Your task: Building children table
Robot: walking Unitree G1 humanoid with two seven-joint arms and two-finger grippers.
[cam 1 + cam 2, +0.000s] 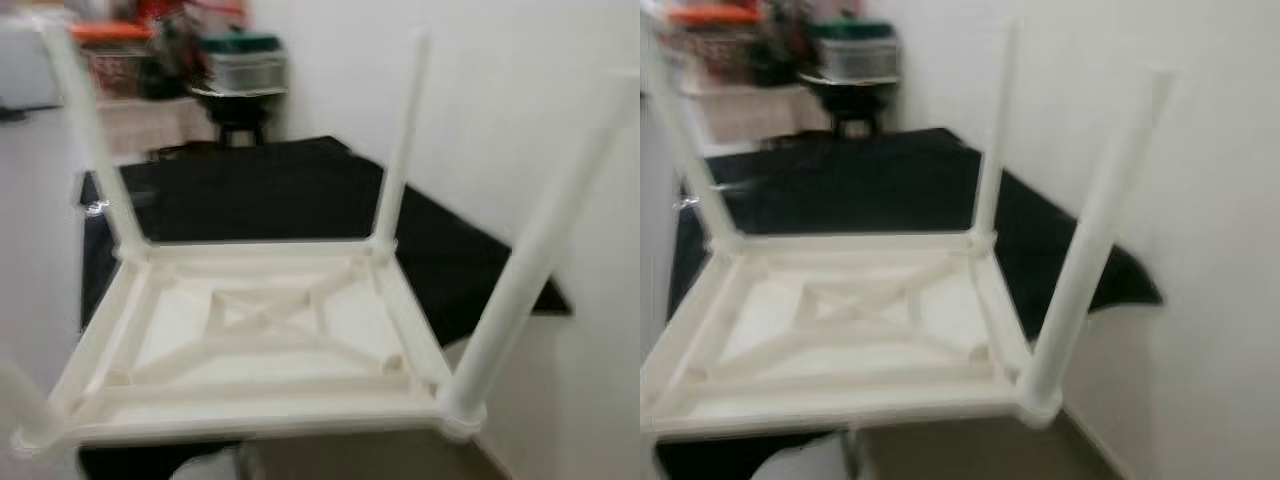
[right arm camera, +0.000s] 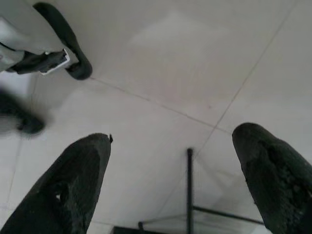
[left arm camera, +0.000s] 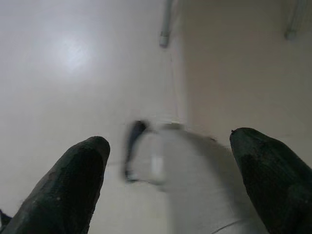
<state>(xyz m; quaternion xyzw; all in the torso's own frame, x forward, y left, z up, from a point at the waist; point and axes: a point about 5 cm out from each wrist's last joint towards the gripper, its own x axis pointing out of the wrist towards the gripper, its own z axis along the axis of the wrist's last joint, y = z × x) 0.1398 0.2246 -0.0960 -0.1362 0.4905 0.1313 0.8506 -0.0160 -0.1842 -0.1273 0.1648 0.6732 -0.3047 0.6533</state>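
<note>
Children table [image 1: 260,340]: one, white plastic, upside down on a black cloth [image 1: 250,195] beside the white wall.
Legs: four counted, all upright, one per corner; near-right leg [image 1: 540,255] is blurred.
Left claw [image 3: 168,183]: fingers spread, nothing held, above pale floor.
Right claw [image 2: 170,180]: fingers spread, nothing held, above tiled floor.

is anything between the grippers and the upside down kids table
That cannot be judged. The white table lies upside down on the black surface, legs up. Left gripper and right gripper are open, pointing at floor.
</note>
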